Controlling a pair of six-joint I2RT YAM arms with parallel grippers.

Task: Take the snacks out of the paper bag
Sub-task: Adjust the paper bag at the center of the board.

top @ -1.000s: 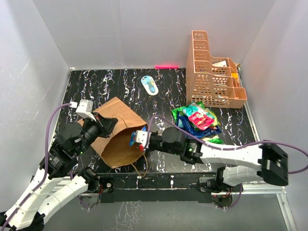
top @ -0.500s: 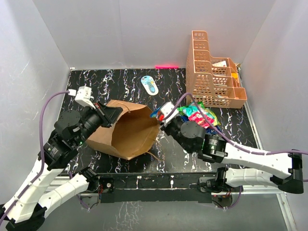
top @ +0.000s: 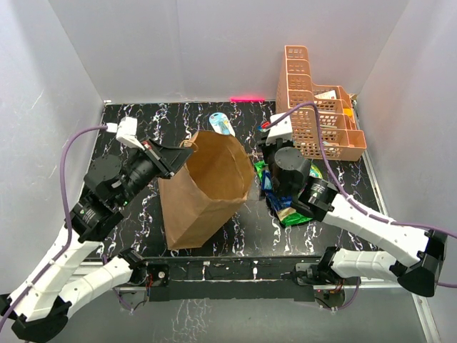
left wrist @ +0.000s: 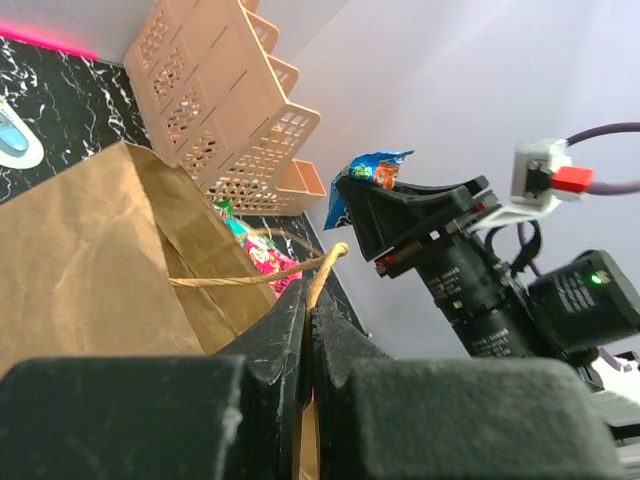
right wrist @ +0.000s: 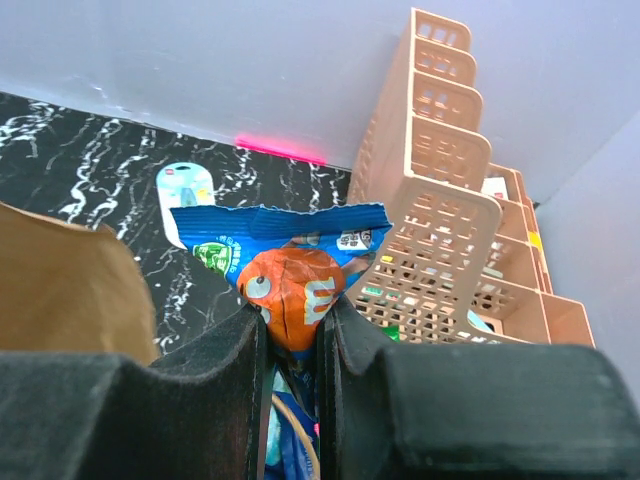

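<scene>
Starting at the left: left gripper [left wrist: 308,297] closed fully on the thin twisted handle [left wrist: 250,276] of the paper bag [top: 207,182], pinching only the cord, not the paper. Holds the bag raised by that one handle, its open mouth turned up to the top camera and the bottom near the front edge of the table [top: 143,121]. Cannot tell whether anything is left inside, though the top view looks into the mouth. Just behind the bag's top edge, a small blue-white oval thing [top: 221,123], lying flat. Further right, right gripper [right wrist: 292,318] clamped on a blue candy packet [right wrist: 290,255], held out of the bag and up in the air, between the bag and the orange basket [top: 318,107]. Under that arm, a pile of other packets [top: 291,213] on the table, green and blue among them, partly hidden by the arm. Possible trouble from here, as a judgement only. Could lose the bag if the cord slips from the pinch or tears off the paper, because the whole bag hangs on one thin handle; would then tip toward the oval thing or the pile. Could drop the packet too early, as the grip is only on its lower half and the wrapper is glossy. Could also knock the basket with the wrist, which is very close to it, or push the pile sideways when lowering. Safer to go down slowly over the pile and release low.
</scene>
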